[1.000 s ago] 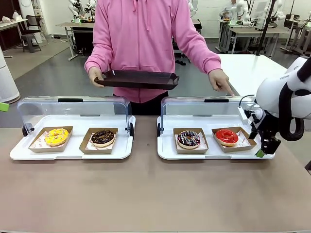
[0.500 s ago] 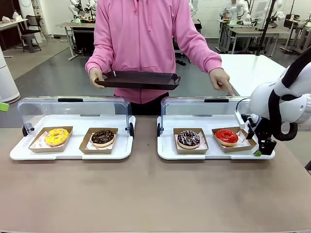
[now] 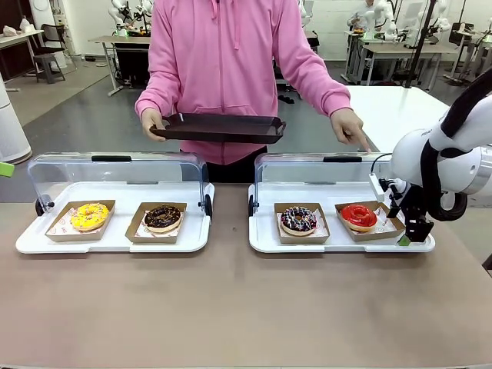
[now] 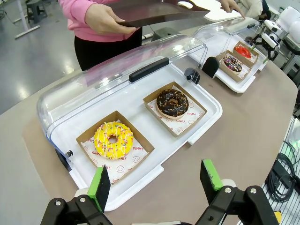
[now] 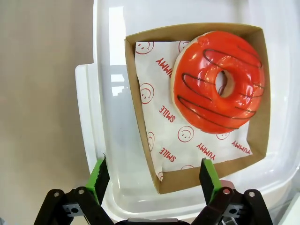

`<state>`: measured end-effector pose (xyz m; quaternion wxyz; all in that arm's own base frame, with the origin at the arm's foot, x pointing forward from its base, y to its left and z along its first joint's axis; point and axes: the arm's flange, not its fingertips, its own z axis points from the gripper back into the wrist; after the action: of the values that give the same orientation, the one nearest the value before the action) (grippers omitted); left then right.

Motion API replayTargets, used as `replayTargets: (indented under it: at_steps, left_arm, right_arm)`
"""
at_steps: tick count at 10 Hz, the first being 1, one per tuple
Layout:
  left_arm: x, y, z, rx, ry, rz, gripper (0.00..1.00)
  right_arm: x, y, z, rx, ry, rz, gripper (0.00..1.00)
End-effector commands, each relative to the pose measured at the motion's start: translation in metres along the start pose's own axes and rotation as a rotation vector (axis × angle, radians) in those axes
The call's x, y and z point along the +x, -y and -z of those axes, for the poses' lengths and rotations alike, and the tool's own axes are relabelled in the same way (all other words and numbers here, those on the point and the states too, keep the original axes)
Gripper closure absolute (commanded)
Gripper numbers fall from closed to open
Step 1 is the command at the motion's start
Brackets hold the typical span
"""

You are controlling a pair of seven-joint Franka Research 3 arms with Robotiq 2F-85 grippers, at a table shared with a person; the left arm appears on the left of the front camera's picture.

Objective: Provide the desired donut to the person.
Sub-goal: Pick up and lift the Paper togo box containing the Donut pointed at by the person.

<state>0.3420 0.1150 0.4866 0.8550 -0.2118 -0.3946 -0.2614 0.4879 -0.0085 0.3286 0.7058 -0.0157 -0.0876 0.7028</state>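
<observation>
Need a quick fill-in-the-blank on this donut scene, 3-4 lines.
1. The right pincer is at a corner of the carton holding the ___ donut.
2. The person holds a dark tray and wears a ___ hoodie.
3. Each clear-lidded case holds ___ donuts.
4. The left pincer is ___.
Missing: red; pink; two; open.

A long brown table (image 3: pixel 231 307) carries two white display trays side by side, a gap between them: the left tray (image 3: pixel 77 246) and the right tray (image 3: pixel 307 247). Each has a clear domed lid (image 3: pixel 115 173) swung back toward the far edge. The black knobs (image 3: pixel 206 205) at their facing ends are possibly hinges.
</observation>
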Motion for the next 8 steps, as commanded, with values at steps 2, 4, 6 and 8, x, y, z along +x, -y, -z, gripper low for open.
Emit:
replayTargets:
  at_steps: [2,4,6,8]
  left_arm:
    - [-0.0019,-0.0032,0.0005,-0.011,0.015,0.015,0.00]
    - [-0.0019,-0.0032,0.0005,-0.011,0.015,0.015,0.00]
    - [-0.0019,-0.0032,0.0005,-0.011,0.015,0.015,0.00]
    - [-0.0019,-0.0032,0.0005,-0.011,0.015,0.015,0.00]
  right_arm:
    - [0.0011,0.0042,0.0093,0.009,0.003,-0.006,0.57]
    - [0.0017,0.0043,0.0093,0.000,0.015,-0.016,1.00]
    - [0.0007,0.0025,0.0072,0.027,0.001,-0.024,0.86]
    - [0.0009,0.0004,0.0042,0.045,0.000,-0.034,1.00]
